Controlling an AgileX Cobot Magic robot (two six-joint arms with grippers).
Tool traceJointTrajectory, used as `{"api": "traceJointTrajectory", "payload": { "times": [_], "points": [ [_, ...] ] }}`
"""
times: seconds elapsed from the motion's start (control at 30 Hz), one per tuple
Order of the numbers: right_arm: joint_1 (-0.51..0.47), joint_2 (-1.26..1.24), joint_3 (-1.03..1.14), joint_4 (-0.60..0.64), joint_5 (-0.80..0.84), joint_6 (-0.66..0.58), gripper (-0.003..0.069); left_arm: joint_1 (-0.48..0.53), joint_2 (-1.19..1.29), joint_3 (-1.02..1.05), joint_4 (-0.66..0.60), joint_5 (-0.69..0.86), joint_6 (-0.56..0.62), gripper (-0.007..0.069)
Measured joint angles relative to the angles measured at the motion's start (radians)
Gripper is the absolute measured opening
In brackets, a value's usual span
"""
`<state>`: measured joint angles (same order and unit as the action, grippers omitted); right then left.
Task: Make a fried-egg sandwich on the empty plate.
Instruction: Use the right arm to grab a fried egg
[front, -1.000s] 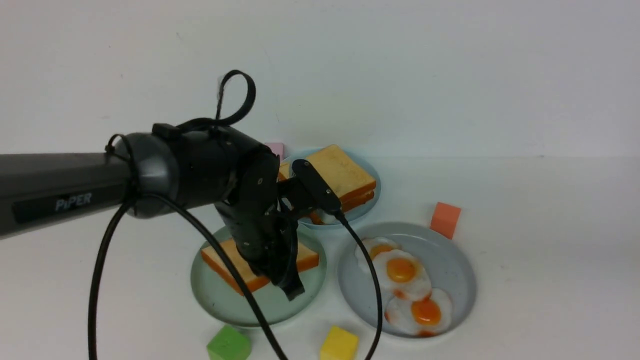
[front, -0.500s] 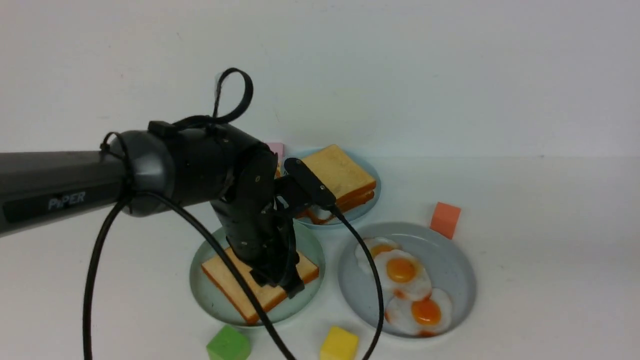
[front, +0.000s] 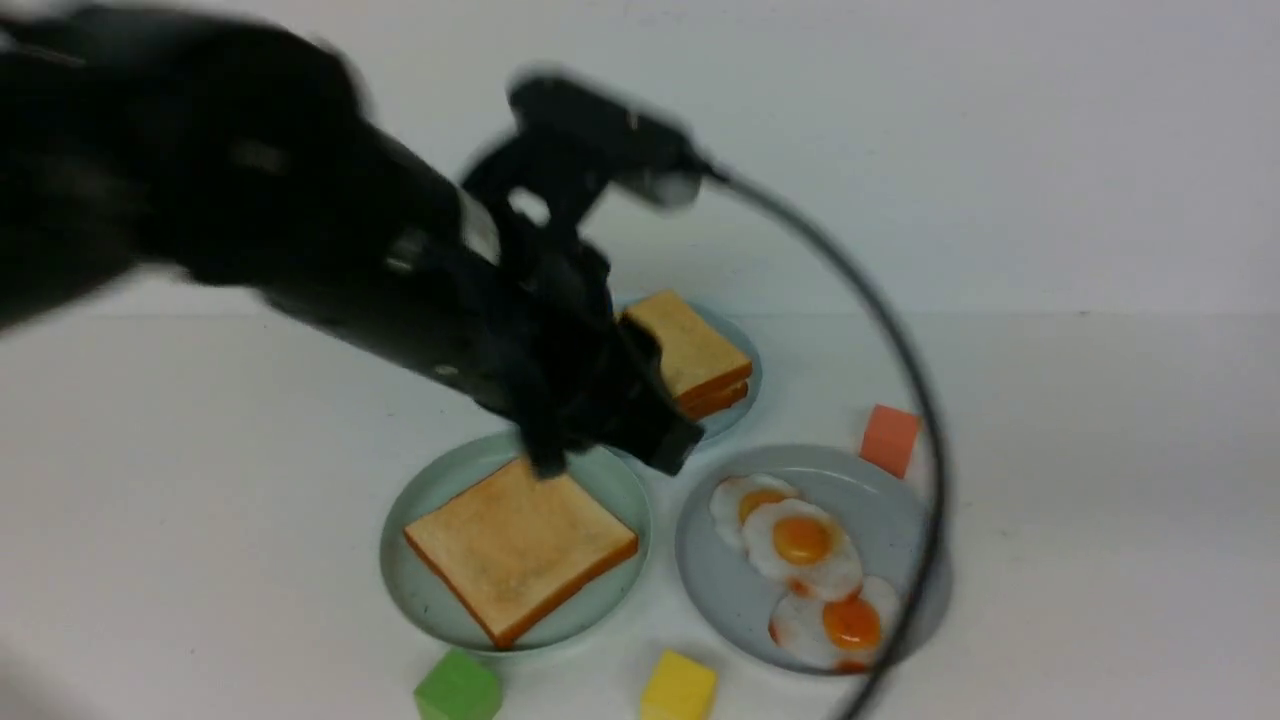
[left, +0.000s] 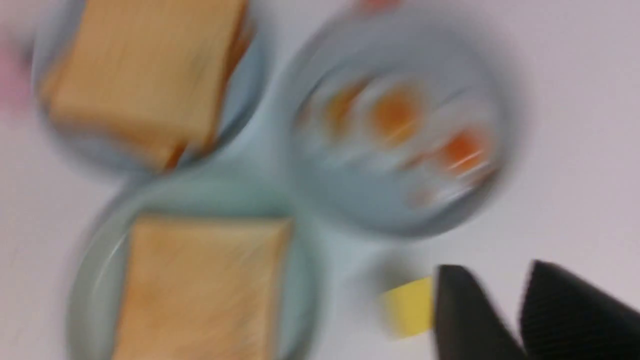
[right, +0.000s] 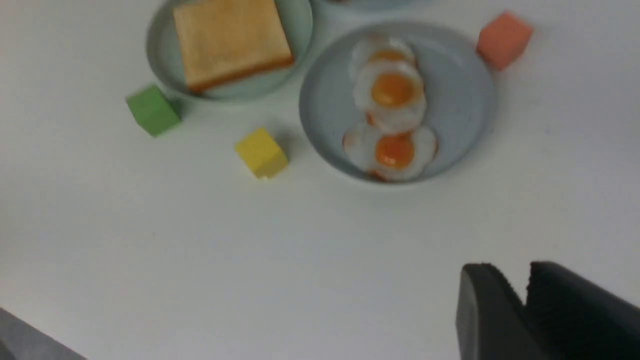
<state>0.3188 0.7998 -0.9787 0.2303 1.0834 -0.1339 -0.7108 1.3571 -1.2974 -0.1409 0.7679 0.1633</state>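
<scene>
Where the worktop (front: 1100, 500) lies nearest to me, my right end effector (right: 507, 270) hangs over a bare patch, its fingers parted by only a narrow slit and gripping nothing. Next come a green cube (front: 458, 688) and a yellow cube (front: 678, 688), just in front of the plates. Behind the green cube sits the mint-green plate (front: 400, 570), carrying one toast slice (front: 520, 545) laid flat, its top bare. To its right, almost rim to rim, the grey-blue plate (front: 905, 540) holds three overlapping fried eggs (front: 805, 540). My left end effector (left: 495, 270) hovers, blurred, above the mint-green plate's far edge, fingers a little apart and empty. An orange cube (front: 889, 438) stands beyond the grey-blue plate, and farthest back a pale blue plate (front: 752, 385) bears stacked toast (front: 690, 345).
</scene>
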Motion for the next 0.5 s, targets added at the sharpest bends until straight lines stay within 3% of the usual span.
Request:
{"api": "traceJointTrajectory", "payload": {
  "times": [0.07,0.27,0.5],
  "points": [
    [0.0,0.129,0.0,0.014,-0.021,0.0,0.0153,-0.07,-0.14,0.044,-0.01,-0.001,-0.009,-0.0011],
    [0.063,0.381,0.0,0.029,-0.101,-0.039,0.0154,-0.149,-0.427,0.257,-0.008,-0.013,-0.112,-0.0013],
    [0.183,0.58,-0.015,-0.092,-0.256,-0.082,0.0188,-0.153,-0.704,0.519,0.147,-0.148,-0.346,-0.0013]
  ]
}}
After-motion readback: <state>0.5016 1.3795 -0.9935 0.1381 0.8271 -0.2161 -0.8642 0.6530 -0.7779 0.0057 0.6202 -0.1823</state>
